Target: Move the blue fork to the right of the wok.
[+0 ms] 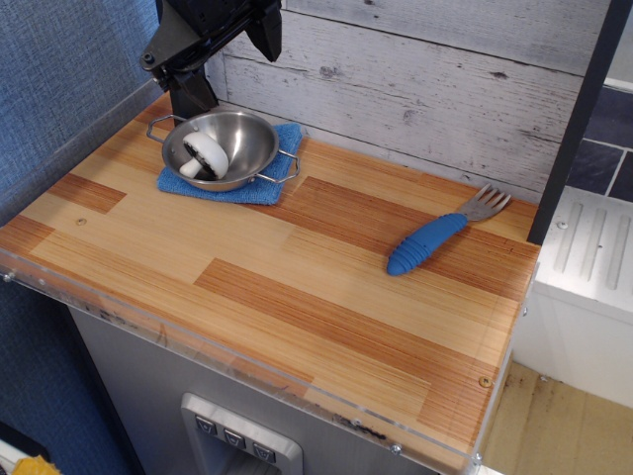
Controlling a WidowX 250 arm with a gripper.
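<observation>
Wooden table (247,297) nearest, bare front; blue fork (440,236) lies flat at right side, tines toward the back wall, well apart from the wok (223,146); wok sits on blue cloth (265,188), white mushroom (205,158) inside; gripper (213,40) raised behind the wok, grasping nothing visible, jaw state cannot tell.

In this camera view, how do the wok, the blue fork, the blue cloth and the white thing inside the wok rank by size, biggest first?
1. Cloth and wok: look about alike; the wok hides much of the cloth, so I can't rank them.
2. Fork: nearly as long, far slimmer.
3. White thing: smallest.
</observation>
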